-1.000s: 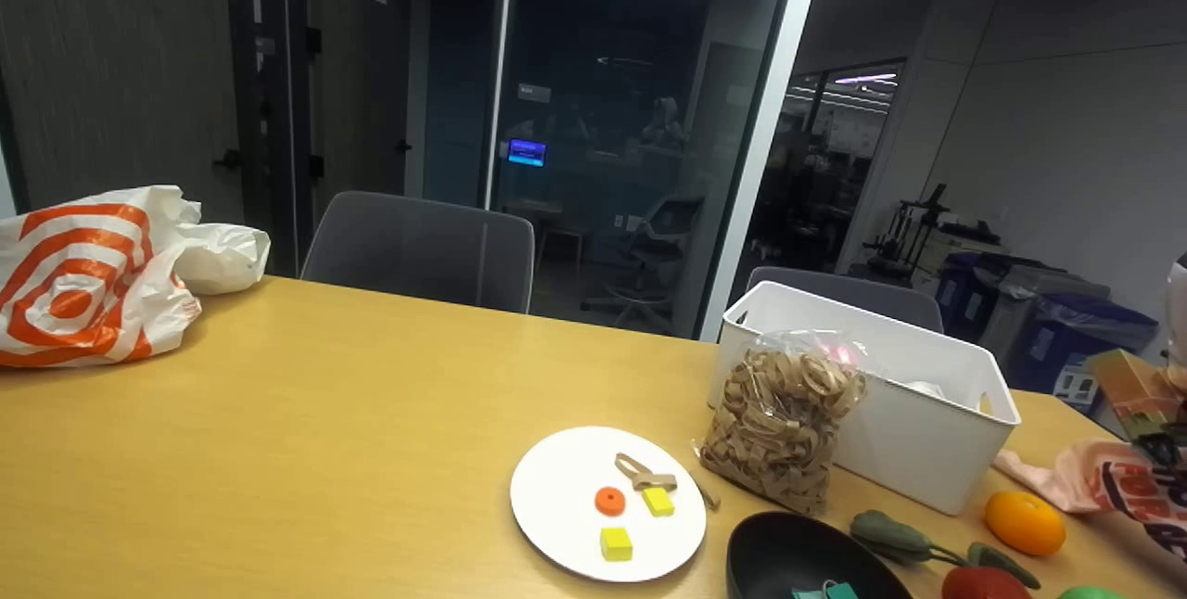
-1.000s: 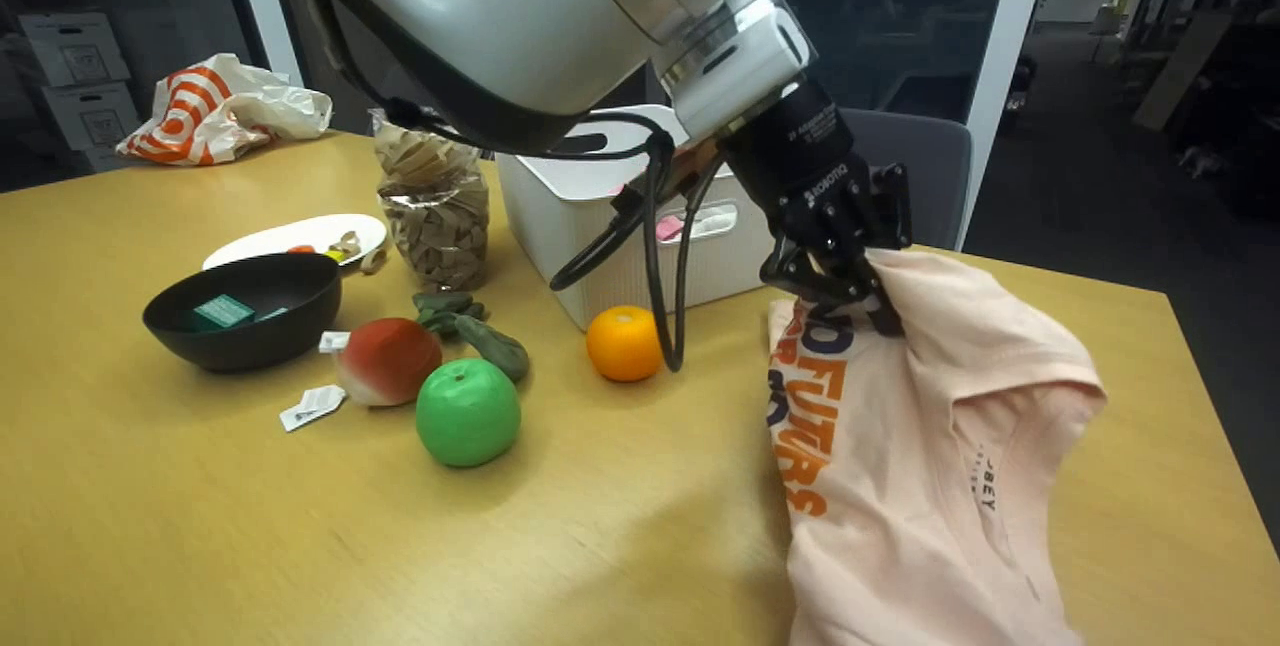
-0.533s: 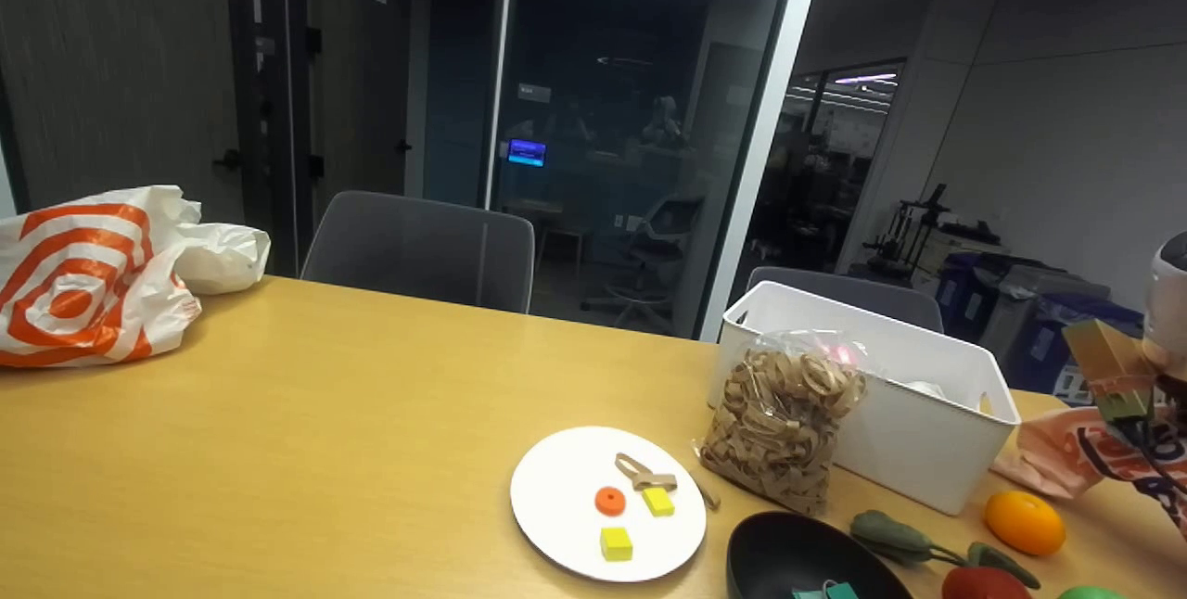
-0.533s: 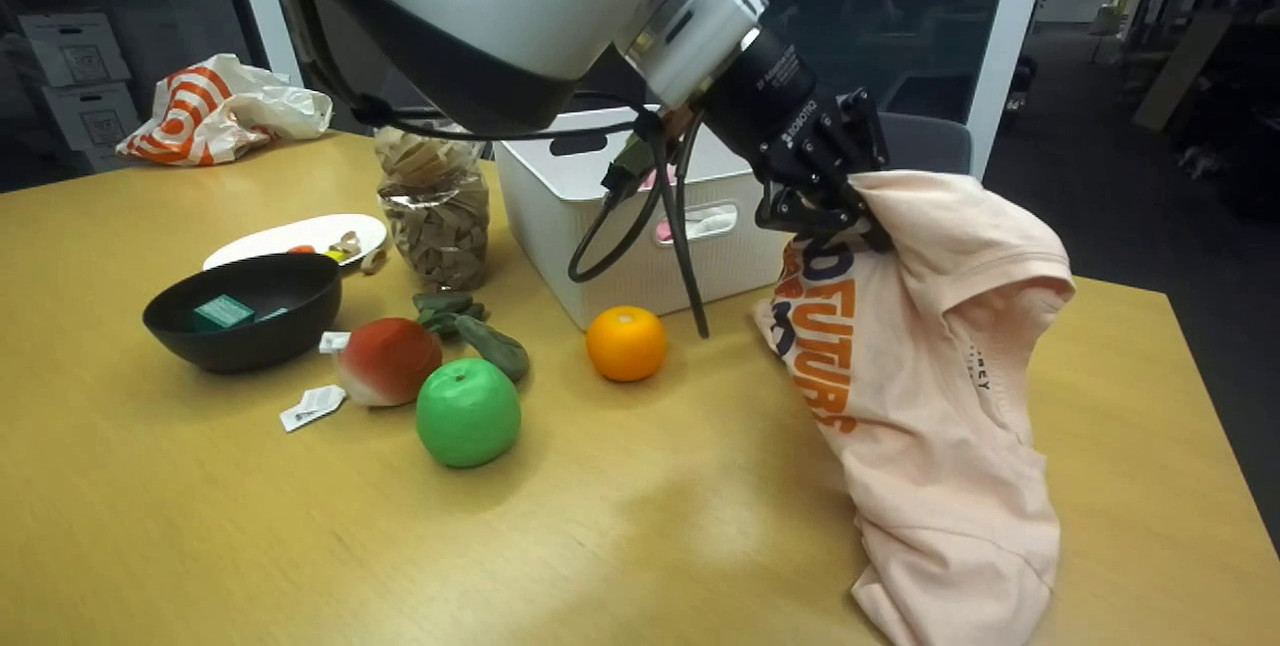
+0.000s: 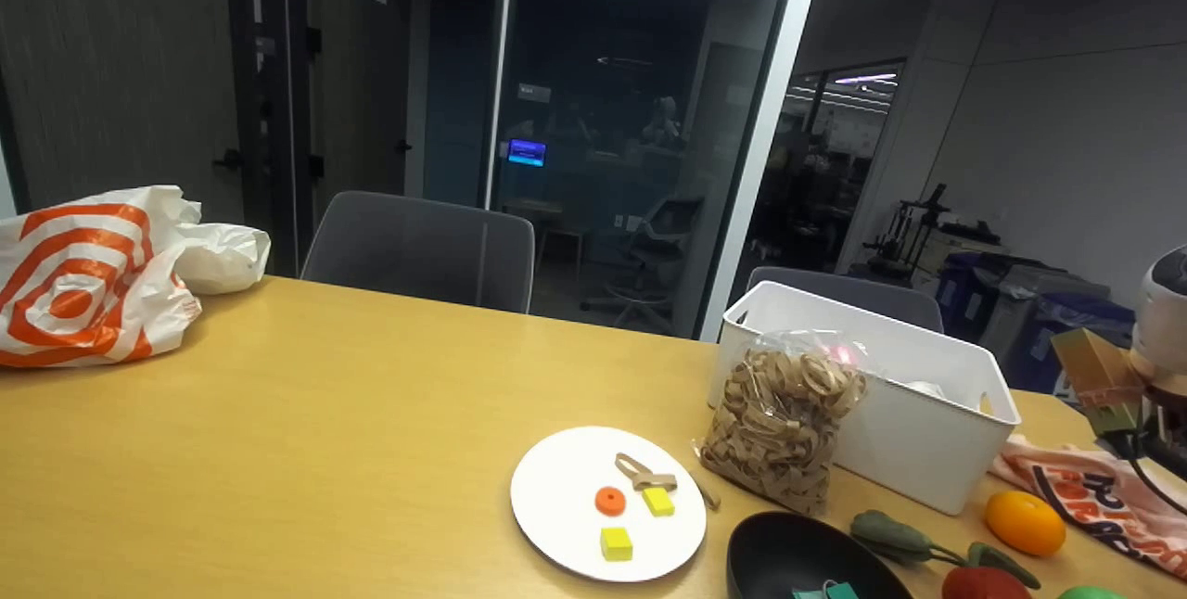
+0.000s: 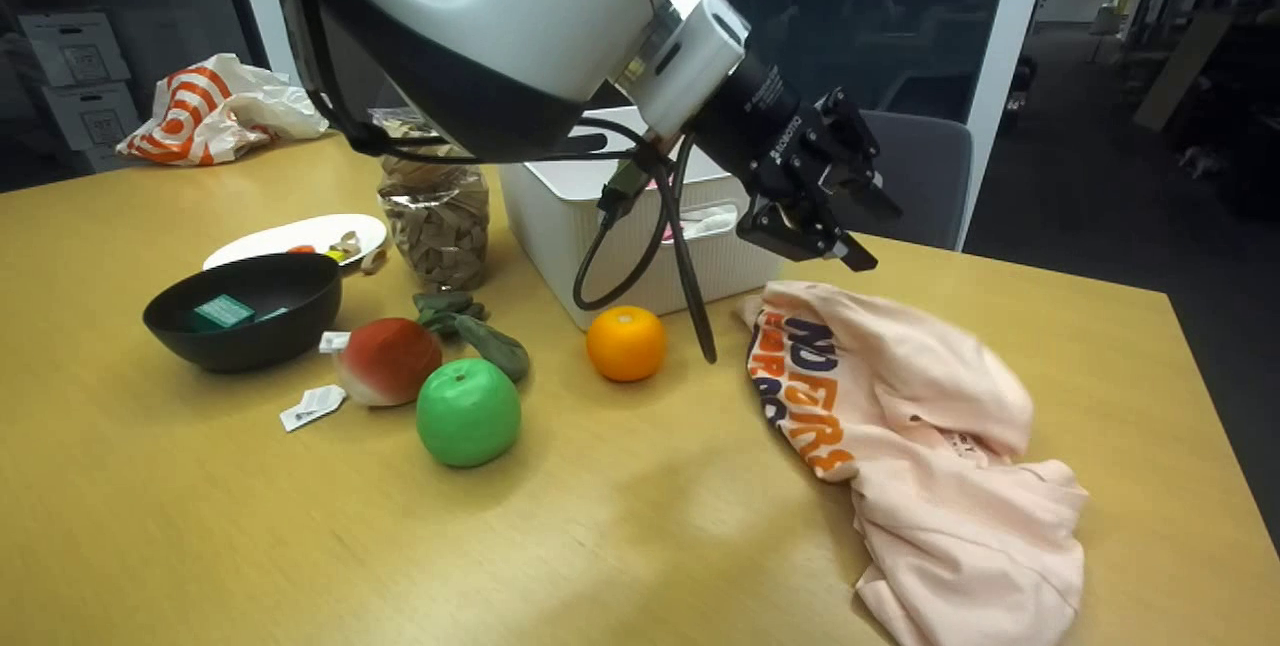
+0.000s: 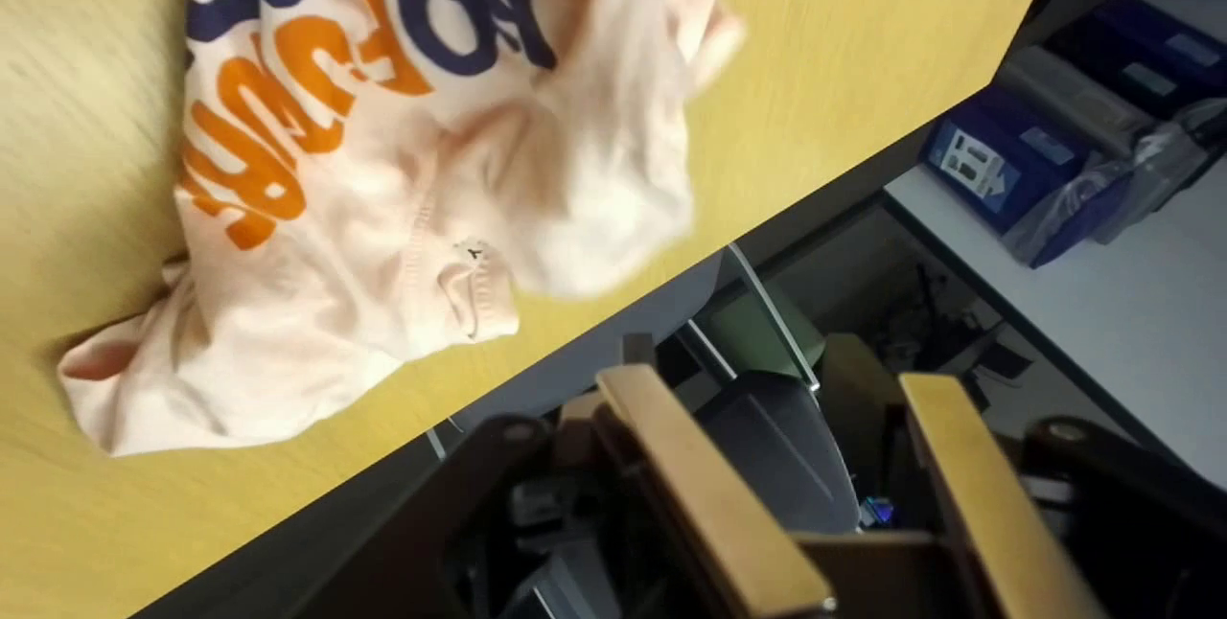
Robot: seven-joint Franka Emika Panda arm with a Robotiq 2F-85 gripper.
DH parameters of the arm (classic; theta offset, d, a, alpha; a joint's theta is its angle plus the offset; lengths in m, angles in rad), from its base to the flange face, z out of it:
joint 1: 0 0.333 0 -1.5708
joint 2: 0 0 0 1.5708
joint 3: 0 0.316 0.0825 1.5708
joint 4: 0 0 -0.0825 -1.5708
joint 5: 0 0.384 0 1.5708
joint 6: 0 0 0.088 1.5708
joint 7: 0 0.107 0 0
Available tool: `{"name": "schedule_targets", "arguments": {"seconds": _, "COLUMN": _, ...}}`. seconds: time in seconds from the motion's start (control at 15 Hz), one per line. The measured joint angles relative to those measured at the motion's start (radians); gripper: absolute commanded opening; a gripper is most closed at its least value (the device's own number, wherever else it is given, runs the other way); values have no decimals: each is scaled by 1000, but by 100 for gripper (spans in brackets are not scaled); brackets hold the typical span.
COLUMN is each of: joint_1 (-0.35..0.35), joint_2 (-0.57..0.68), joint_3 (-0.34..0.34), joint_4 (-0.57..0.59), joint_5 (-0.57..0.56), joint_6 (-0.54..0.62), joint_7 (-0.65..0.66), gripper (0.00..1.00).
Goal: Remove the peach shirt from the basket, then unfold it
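I have the gripper [image 6: 876, 234] poised above the table [image 6: 640, 536] with its jaws spread apart, clear of the cloth; in the wrist view the two pads [image 7: 709, 494] stand well separated. The peach shirt [image 6: 930, 366] lies below on the wood, outside the white basket [image 5: 927, 465] and just beside it, though I cannot tell whether they touch. It is rumpled and only partly spread: orange and navy lettering shows, the neckline is bunched, and one fold comes to me blurred in the wrist view. The orange fruit [image 6: 626, 344] sits near the basket's corner, between it and the green fruit [image 6: 468, 413]. Well apart from the shirt I see the black bowl [image 6: 250, 346] and the white plate [image 5: 552, 511], and a bag of brown strips [image 5: 784, 423] stands upright beside the basket.
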Motion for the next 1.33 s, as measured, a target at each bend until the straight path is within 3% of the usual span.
{"name": "schedule_targets", "arguments": {"seconds": 0.13, "joint_1": -11, "joint_2": -4, "joint_3": 0, "joint_4": -4, "joint_5": -4, "joint_6": 3, "joint_7": 0, "gripper": 96}}
{"name": "schedule_targets", "arguments": {"seconds": 0.2, "joint_1": -19, "joint_2": -8, "joint_3": 0, "joint_4": -7, "joint_5": -4, "joint_6": 3, "joint_7": -1, "gripper": 99}}
{"name": "schedule_targets", "arguments": {"seconds": 0.53, "joint_1": -61, "joint_2": 1, "joint_3": -1, "joint_4": -18, "joint_5": 19, "joint_6": 3, "joint_7": -38, "gripper": 100}}
{"name": "schedule_targets", "arguments": {"seconds": 0.87, "joint_1": -80, "joint_2": 27, "joint_3": -1, "joint_4": -30, "joint_5": 157, "joint_6": -1, "joint_7": -199, "gripper": 100}}
{"name": "schedule_targets", "arguments": {"seconds": 1.33, "joint_1": -76, "joint_2": 48, "joint_3": 8, "joint_4": -30, "joint_5": 165, "joint_6": 0, "joint_7": -200, "gripper": 100}}
